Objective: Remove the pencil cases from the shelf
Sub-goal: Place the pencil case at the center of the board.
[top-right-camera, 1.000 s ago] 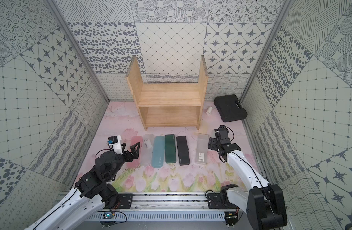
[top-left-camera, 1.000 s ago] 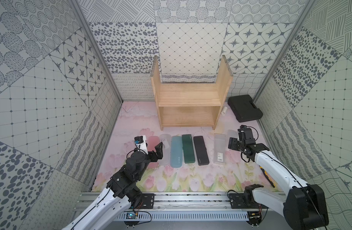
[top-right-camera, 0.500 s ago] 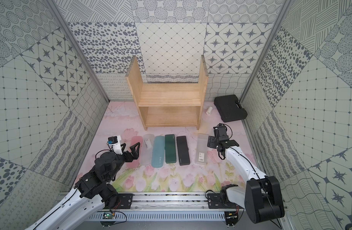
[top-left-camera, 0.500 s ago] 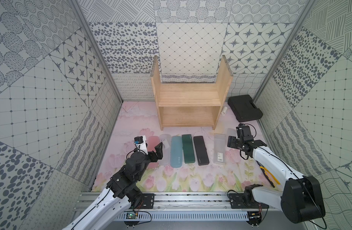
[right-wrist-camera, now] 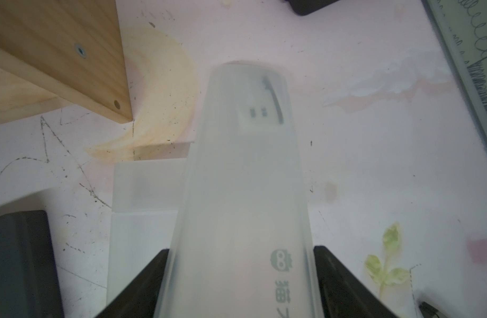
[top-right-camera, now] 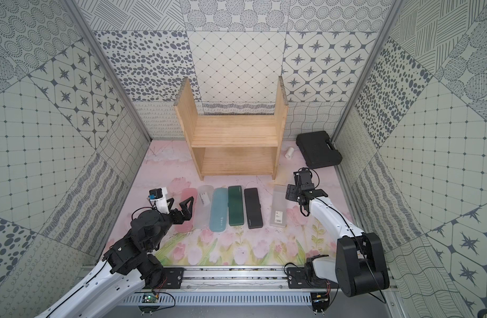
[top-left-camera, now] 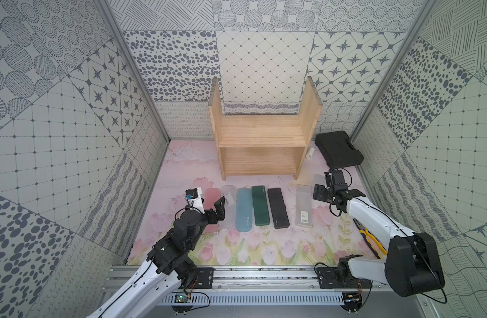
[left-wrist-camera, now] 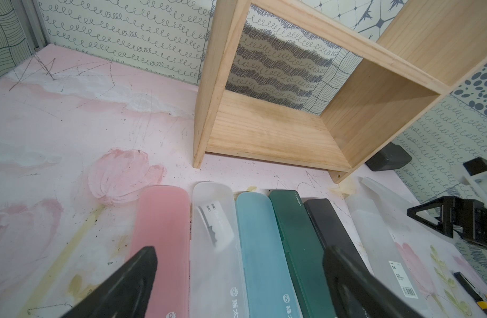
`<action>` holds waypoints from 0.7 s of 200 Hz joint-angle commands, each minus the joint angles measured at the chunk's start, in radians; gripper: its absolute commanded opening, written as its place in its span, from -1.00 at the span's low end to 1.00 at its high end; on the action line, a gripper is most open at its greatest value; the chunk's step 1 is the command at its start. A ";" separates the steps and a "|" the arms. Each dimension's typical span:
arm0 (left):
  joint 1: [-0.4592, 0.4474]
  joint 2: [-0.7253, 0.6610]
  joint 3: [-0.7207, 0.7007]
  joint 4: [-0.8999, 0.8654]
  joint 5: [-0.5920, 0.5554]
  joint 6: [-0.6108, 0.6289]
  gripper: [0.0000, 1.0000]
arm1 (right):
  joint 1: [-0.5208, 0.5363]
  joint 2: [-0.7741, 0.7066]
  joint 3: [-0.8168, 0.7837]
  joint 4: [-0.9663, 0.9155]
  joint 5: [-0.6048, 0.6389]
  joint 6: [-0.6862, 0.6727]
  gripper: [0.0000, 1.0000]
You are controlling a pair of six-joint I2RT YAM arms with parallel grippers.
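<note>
The wooden shelf [top-left-camera: 260, 135] [top-right-camera: 232, 135] stands bare at the back. In front of it, flat on the table, lie a pink [top-left-camera: 210, 196], a frosted clear [top-left-camera: 229, 217], a light blue [top-left-camera: 245, 209], a dark green [top-left-camera: 260, 205], a black [top-left-camera: 277, 208] and a labelled frosted [top-left-camera: 303, 206] pencil case. My left gripper [top-right-camera: 179, 205] [left-wrist-camera: 239, 256] hangs open above the pink case. My right gripper [top-left-camera: 323, 192] [right-wrist-camera: 242, 256] is shut on another frosted clear pencil case [right-wrist-camera: 245, 179], just right of the labelled one [right-wrist-camera: 143, 187].
A black toolbox [top-left-camera: 338, 150] lies at the back right, with a small white cylinder [top-left-camera: 310, 152] between it and the shelf. Yellow-handled pliers [top-left-camera: 370, 238] lie by the right wall. Patterned walls close in both sides.
My right wrist has shifted a little to the left and turned, still gripping the frosted case. The left arm has not moved.
</note>
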 commanded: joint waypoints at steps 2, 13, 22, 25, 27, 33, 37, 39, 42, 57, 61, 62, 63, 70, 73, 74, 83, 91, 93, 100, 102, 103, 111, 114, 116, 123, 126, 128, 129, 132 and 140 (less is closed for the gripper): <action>0.002 -0.002 -0.006 0.033 -0.001 -0.006 0.99 | 0.000 0.054 0.039 0.020 0.017 0.003 0.50; 0.001 -0.003 -0.004 0.033 -0.001 -0.005 0.99 | 0.000 0.077 0.050 0.019 0.024 -0.015 0.51; 0.002 -0.004 -0.005 0.033 -0.001 -0.005 0.98 | 0.000 0.092 0.056 0.020 0.031 -0.024 0.51; 0.001 -0.004 -0.005 0.034 -0.001 -0.006 0.99 | 0.000 0.097 0.057 0.021 0.034 -0.028 0.51; 0.003 -0.003 -0.005 0.033 -0.002 -0.006 0.99 | 0.001 0.101 0.059 0.022 0.036 -0.031 0.51; 0.002 -0.003 -0.006 0.034 -0.002 -0.005 0.99 | 0.001 0.110 0.061 0.027 0.036 -0.043 0.51; 0.002 -0.003 -0.005 0.034 -0.002 -0.006 0.99 | 0.001 0.116 0.064 0.030 0.037 -0.050 0.51; 0.002 -0.003 -0.005 0.034 -0.002 -0.006 0.99 | 0.000 0.121 0.065 0.031 0.038 -0.052 0.51; 0.003 -0.003 -0.006 0.034 -0.002 -0.006 0.99 | 0.000 0.127 0.067 0.032 0.040 -0.054 0.51; 0.001 -0.003 -0.006 0.038 -0.002 -0.006 0.98 | 0.000 0.153 0.077 0.032 0.033 -0.062 0.51; 0.003 -0.003 -0.007 0.039 -0.001 -0.006 0.98 | 0.001 0.160 0.078 0.032 0.030 -0.064 0.51; 0.002 -0.003 -0.006 0.039 -0.001 -0.006 0.98 | 0.001 0.160 0.077 0.032 0.029 -0.064 0.51; 0.003 -0.003 -0.007 0.039 -0.001 -0.006 0.99 | 0.001 0.163 0.079 0.032 0.029 -0.064 0.51; 0.001 -0.004 -0.007 0.039 -0.001 -0.006 0.99 | 0.000 0.171 0.081 0.032 0.034 -0.066 0.51; 0.001 -0.003 -0.006 0.039 -0.001 -0.006 0.99 | 0.000 0.176 0.083 0.032 0.036 -0.066 0.51; 0.000 -0.003 -0.007 0.039 -0.001 -0.006 0.99 | 0.000 0.177 0.083 0.030 0.036 -0.067 0.51; 0.002 -0.003 -0.006 0.038 0.000 -0.006 0.99 | 0.000 0.185 0.086 0.026 0.037 -0.070 0.51; 0.002 -0.003 -0.006 0.037 -0.001 -0.008 0.99 | -0.001 0.191 0.089 0.023 0.041 -0.068 0.51; 0.002 -0.004 -0.008 0.037 0.001 -0.008 0.99 | -0.001 0.192 0.089 0.022 0.041 -0.069 0.51; 0.002 -0.003 -0.009 0.038 0.001 -0.008 0.99 | -0.001 0.198 0.091 0.019 0.037 -0.072 0.51; 0.002 -0.003 -0.009 0.037 0.001 -0.008 0.99 | -0.001 0.200 0.091 0.020 0.037 -0.072 0.51; 0.002 -0.004 -0.008 0.037 0.001 -0.008 0.99 | -0.001 0.201 0.091 0.020 0.036 -0.072 0.51; 0.001 -0.004 -0.009 0.039 0.003 -0.008 0.98 | -0.001 0.207 0.092 0.017 0.039 -0.072 0.52; 0.001 -0.003 -0.009 0.039 0.003 -0.009 0.99 | -0.001 0.209 0.093 0.015 0.041 -0.072 0.52; 0.002 -0.003 -0.008 0.039 0.003 -0.009 0.99 | -0.001 0.210 0.093 0.014 0.041 -0.072 0.52; 0.003 -0.003 -0.009 0.038 0.003 -0.009 0.99 | -0.001 0.216 0.095 0.009 0.043 -0.072 0.52; 0.003 -0.004 -0.008 0.037 0.004 -0.009 0.99 | -0.001 0.219 0.096 0.007 0.044 -0.072 0.52; 0.003 -0.003 -0.008 0.037 0.004 -0.009 0.99 | -0.001 0.220 0.097 0.005 0.045 -0.072 0.52; 0.002 -0.003 -0.008 0.038 0.004 -0.009 0.99 | -0.001 0.220 0.097 0.005 0.045 -0.072 0.52; 0.002 -0.004 -0.008 0.037 0.004 -0.009 0.99 | -0.001 0.222 0.098 0.002 0.045 -0.071 0.52; 0.003 -0.004 -0.008 0.038 0.005 -0.009 0.99 | -0.001 0.226 0.098 0.000 0.043 -0.071 0.52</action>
